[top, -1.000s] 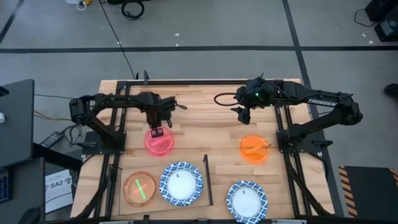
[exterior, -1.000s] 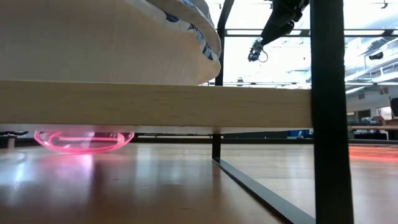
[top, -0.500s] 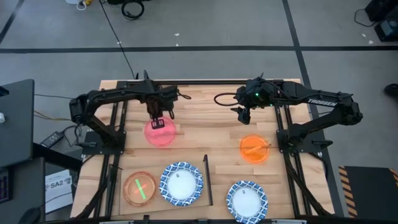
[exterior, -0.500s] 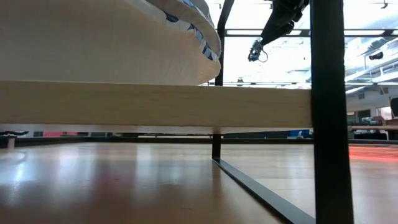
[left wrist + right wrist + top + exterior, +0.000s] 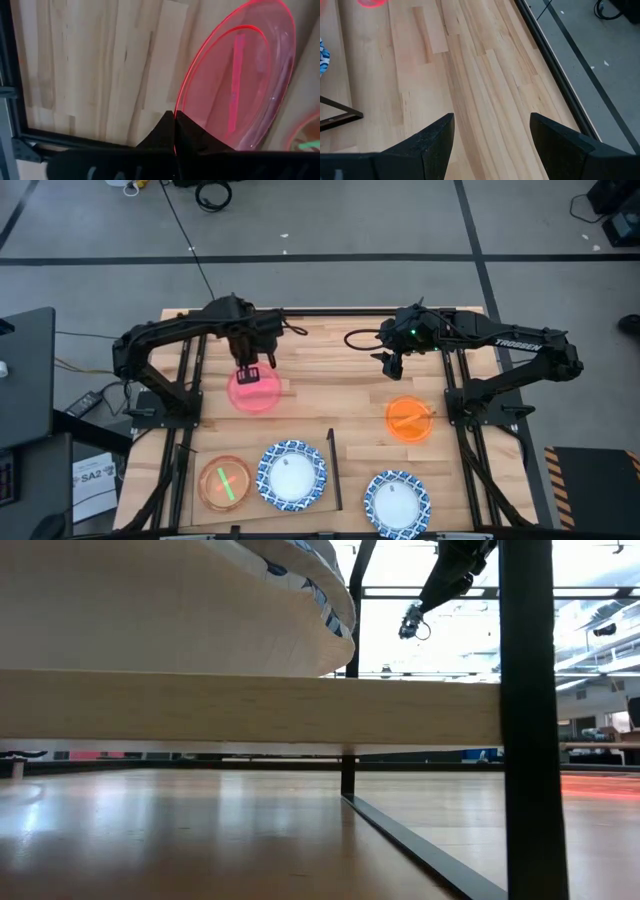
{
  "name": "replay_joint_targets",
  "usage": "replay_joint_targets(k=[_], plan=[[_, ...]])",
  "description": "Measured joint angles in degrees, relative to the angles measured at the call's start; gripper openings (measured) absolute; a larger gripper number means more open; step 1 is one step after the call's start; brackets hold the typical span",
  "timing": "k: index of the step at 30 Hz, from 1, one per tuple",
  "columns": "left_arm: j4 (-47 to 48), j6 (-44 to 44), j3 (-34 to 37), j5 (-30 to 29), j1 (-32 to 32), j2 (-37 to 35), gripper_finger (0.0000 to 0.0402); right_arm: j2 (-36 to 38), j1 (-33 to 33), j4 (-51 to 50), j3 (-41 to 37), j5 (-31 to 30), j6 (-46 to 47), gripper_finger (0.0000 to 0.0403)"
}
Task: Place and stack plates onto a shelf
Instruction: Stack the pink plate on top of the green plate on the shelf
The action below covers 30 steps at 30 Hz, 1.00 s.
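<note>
Left end effector [image 5: 253, 373] was clamped on the red plate's [image 5: 254, 391] rim, lifting it clear for the shelf [image 5: 190, 480]. Right end effector [image 5: 388, 366] hovered, fingers apart, near the worktop's [image 5: 330, 395] far edge.

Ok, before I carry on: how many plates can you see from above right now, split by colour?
Blue-and-white plates: 2, one on the shelf and one on the table to its right
Red plate: 1, pinched at its rim by the left gripper
Orange plates: 2, one on the table and one on the shelf with the green stick in it
Total: 5
</note>
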<state>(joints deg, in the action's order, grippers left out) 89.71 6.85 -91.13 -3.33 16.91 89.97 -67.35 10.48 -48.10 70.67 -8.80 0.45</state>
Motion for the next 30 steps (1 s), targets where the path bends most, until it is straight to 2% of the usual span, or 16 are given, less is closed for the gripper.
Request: replay_joint_targets(k=[6,16,30], plan=[[0.3,-0.2,-2.5,5.5,-3.5,-0.8,0.0001,0.0,0.0,0.0,0.0,0.0,0.0,0.0265],[0.4,-3.2,-2.5,14.9,-12.1,-4.0,0.0001,0.0,0.0,-0.1,0.0,0.0,0.0,0.0265],[0.3,-17.9,-2.5,16.7,-31.2,-6.1,0.0001,0.0,0.0,-0.1,0.0,0.0,0.0,0.0265]])
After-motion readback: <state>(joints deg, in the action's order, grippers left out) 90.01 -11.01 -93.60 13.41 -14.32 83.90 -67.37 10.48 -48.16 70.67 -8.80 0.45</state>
